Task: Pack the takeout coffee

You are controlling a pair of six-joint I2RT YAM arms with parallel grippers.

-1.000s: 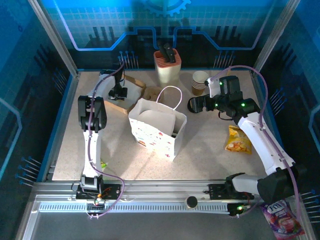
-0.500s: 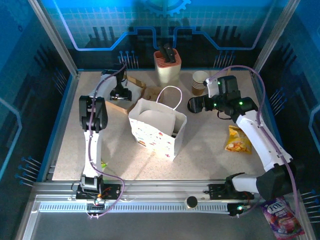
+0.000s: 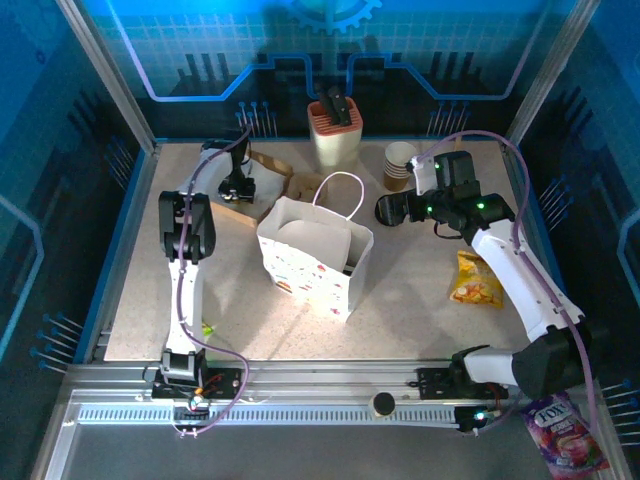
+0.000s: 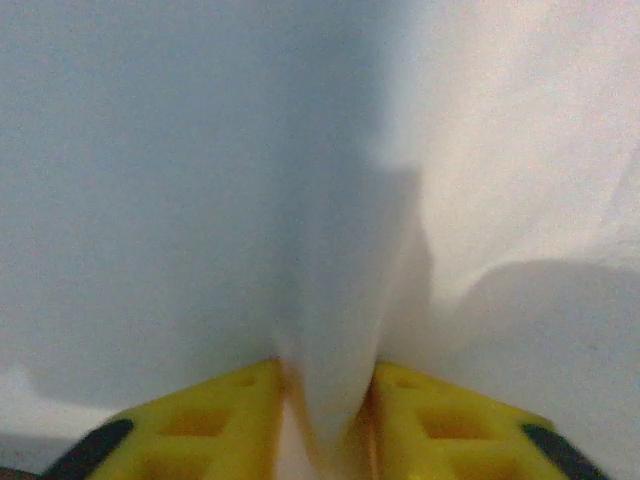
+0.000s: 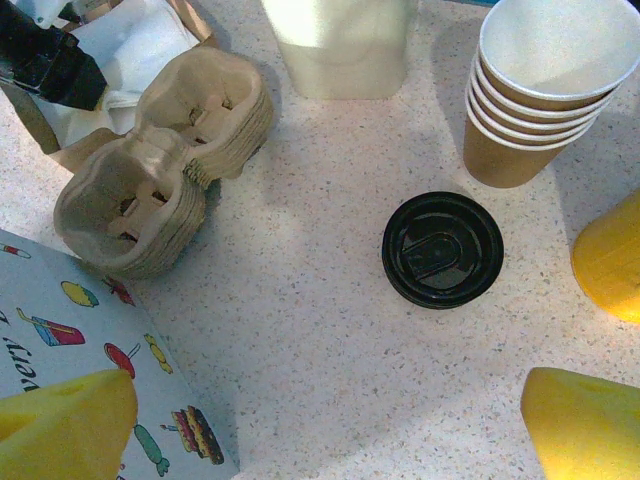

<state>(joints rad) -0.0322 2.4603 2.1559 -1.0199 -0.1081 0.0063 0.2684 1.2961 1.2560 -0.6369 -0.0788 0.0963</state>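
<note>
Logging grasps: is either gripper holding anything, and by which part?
The left gripper pinches a raised fold of the white paper; the right gripper is open, holding nothing.

The left gripper (image 4: 325, 415) reaches in from the near edge, its two yellow fingers (image 4: 225, 420) set close together with a narrow gap between them. A raised fold of white paper (image 4: 500, 150) stands in that gap, pinched on both sides by the inner faces of the fingers. From there the fold runs away toward the far side and widens as it goes. Left of the fold the paper lies in grey shadow, while to the right it is brighter, with a soft crease and a darker shaded area near the right finger. Each finger has a dark patch (image 4: 95, 442) at its outer near corner.
</note>
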